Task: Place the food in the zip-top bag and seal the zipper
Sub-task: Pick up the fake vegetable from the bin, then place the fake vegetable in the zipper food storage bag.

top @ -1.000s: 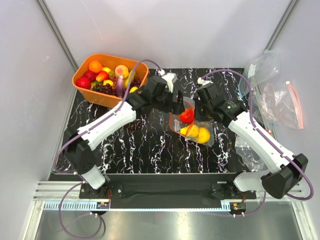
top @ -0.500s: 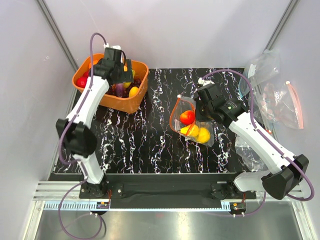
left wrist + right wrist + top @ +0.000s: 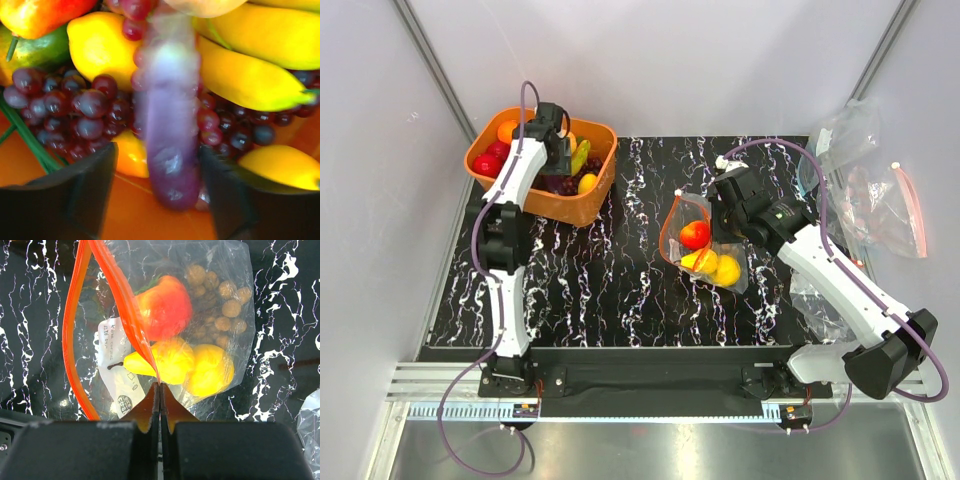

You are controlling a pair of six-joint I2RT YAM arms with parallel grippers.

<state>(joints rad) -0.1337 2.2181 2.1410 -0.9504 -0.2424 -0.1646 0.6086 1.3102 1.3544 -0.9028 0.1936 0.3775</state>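
Orange basket (image 3: 588, 206) sits at ten o'clock seen from above, the left gripper (image 3: 560, 152) down among its fruit; the zip-top bag (image 3: 718, 268) lies mid-mat, the right gripper (image 3: 712, 214) at its one o'clock corner. Left wrist: jaws spread wide, a blurred purple eggplant (image 3: 169, 150) between them. Right wrist: jaws pinched together on the zipper (image 3: 127, 315), fruit inside the bag.

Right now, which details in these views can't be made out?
Left wrist: purple item inside the open left gripper is motion-blurred; identity and contact unclear.
Top external: that gripper's fingers are hidden by its own wrist over the basket.
Right wrist: print on the label of the zip-top bag too small to read; brown cluster inside is blurred.
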